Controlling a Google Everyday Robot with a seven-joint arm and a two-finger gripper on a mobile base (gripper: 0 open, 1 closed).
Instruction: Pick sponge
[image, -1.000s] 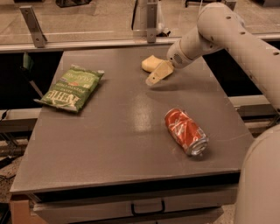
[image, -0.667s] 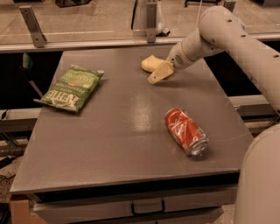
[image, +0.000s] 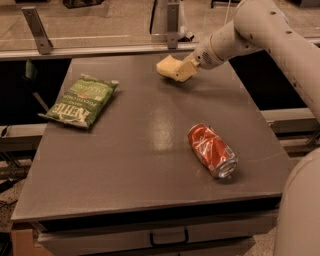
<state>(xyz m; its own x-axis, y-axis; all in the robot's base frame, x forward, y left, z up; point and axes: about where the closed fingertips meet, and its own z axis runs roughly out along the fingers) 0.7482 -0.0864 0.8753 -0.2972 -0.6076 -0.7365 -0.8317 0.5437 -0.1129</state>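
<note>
The sponge (image: 166, 65) is a small pale yellow foam block at the back of the grey table (image: 145, 165), right of centre. My gripper (image: 178, 71) reaches in from the right on the white arm (image: 235, 37). It is closed against the sponge, and one cream finger (image: 185, 75) presses on the sponge's near right side. The other finger is hidden behind the sponge. The sponge sits just above the table surface, with a small shadow beneath it.
A green chip bag (image: 81, 101) lies at the left of the table. A crushed red soda can (image: 212, 150) lies on its side at the front right. A metal rail (image: 100, 50) and glass partition run along the table's back edge.
The gripper finger has closed in on the sponge. Sponge and gripper have shifted slightly up and to the left. The bag and the can have not moved.
</note>
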